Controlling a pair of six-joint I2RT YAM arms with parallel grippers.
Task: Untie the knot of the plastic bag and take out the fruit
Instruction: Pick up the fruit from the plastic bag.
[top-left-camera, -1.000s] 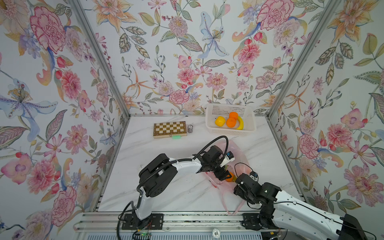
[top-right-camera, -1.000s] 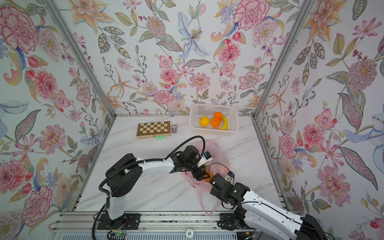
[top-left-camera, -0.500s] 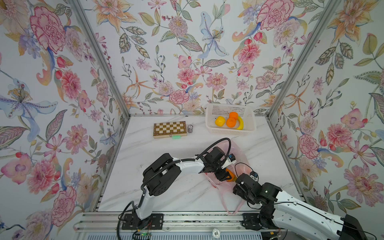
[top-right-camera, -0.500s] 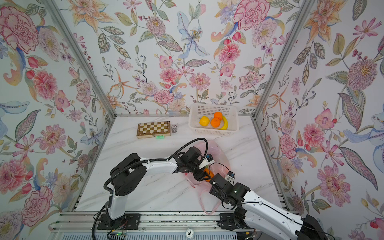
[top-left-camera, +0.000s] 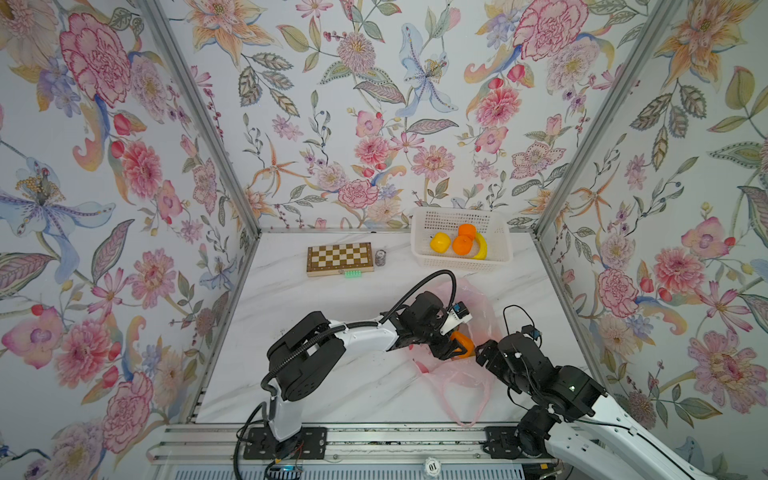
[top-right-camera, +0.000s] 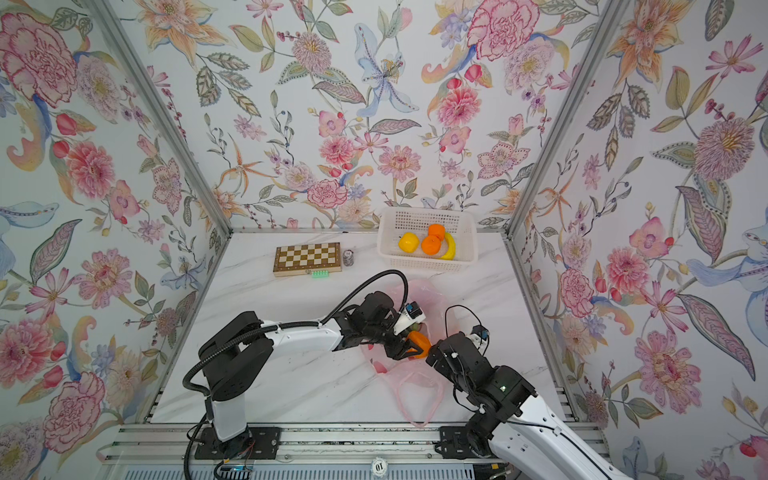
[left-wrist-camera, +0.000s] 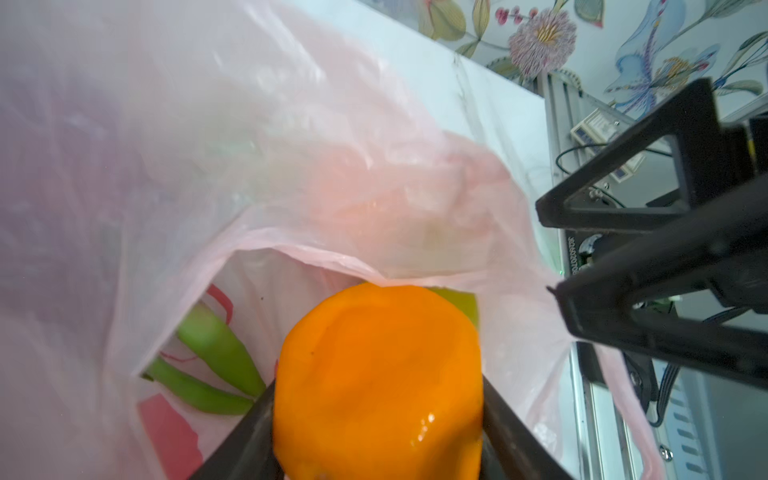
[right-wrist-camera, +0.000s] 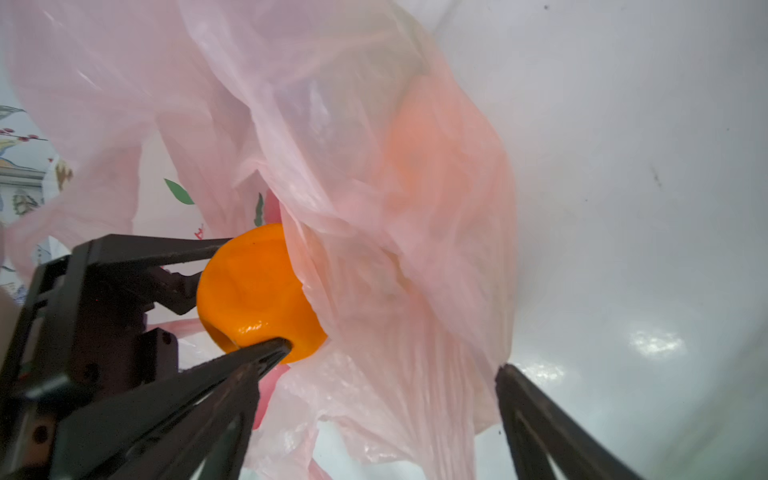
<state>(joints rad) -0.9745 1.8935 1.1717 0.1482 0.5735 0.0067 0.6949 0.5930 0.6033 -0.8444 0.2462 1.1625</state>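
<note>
One orange (left-wrist-camera: 378, 374) clamped in left gripper (top-left-camera: 457, 347) — right gripper (top-left-camera: 484, 355) spread wide (two oranges (top-left-camera: 462, 245) in basket (top-left-camera: 457, 263)).

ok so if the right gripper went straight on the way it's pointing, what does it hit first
Most likely the bag: its pink plastic fills the gap between the open jaws of the right gripper. One finger might also graze the orange at the bag's mouth; depth is unclear.

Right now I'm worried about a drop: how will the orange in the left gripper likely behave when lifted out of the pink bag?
The orange looks glossy and round, so it may slip from the left gripper and roll. It seems dimpled where it is gripped, so it is probably hollow and light. The plastic bag drapes over it and could drag along.
</note>
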